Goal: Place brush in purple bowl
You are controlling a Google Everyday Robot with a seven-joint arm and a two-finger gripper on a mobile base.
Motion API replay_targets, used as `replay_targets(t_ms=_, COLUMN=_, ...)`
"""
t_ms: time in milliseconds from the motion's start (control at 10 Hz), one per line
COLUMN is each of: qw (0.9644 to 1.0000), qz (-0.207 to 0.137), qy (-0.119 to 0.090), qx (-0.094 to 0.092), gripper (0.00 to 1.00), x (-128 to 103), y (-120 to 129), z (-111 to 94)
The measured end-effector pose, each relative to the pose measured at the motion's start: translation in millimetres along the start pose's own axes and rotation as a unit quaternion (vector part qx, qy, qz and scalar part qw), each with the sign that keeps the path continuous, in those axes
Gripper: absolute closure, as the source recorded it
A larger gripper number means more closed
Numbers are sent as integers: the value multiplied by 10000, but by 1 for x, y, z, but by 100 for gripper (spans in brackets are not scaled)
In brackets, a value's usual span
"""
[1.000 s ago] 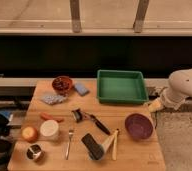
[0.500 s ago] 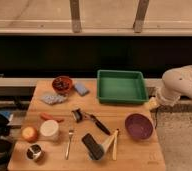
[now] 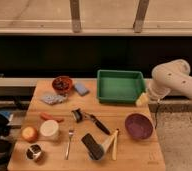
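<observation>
Purple bowl sits empty toward 4 o'clock on the wooden table, and the brush lies flat near the table's centre, at the bowl's 9 o'clock and apart from it, so I judge the pick is not yet begun. My main worry is the clutter around the brush. A wide black scrubber with a cream handle lies just beside the brush's tapered end at 6 o'clock, with a pale stick next to it and a fork at 8 o'clock. A careless descent could knock these or close on the wrong tool. The handle is slim and low on the wood, so a shallow grasp could slip off it. The brush also looks long against the bowl, so a release at the rim could tip it out. The gripper hangs off the front right corner of the green tray, at the bowl's 12 o'clock. I cannot tell whether it is open or closed. The white arm reaches in from 3 o'clock, bent down at the wrist.
</observation>
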Motion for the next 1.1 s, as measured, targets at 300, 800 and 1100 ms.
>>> replay_targets(t_ms=300, qw=9973, qz=-699, qy=-149, qx=-188, gripper=20, x=-32, y=43, z=-2)
replay_targets(t_ms=800, qw=9905, qz=-1315, qy=-193, qx=-352, gripper=20, x=-57, y=93, z=2)
replay_targets(t_ms=1100, qw=9907, qz=-1300, qy=-176, qx=-363, gripper=20, x=-56, y=93, z=2)
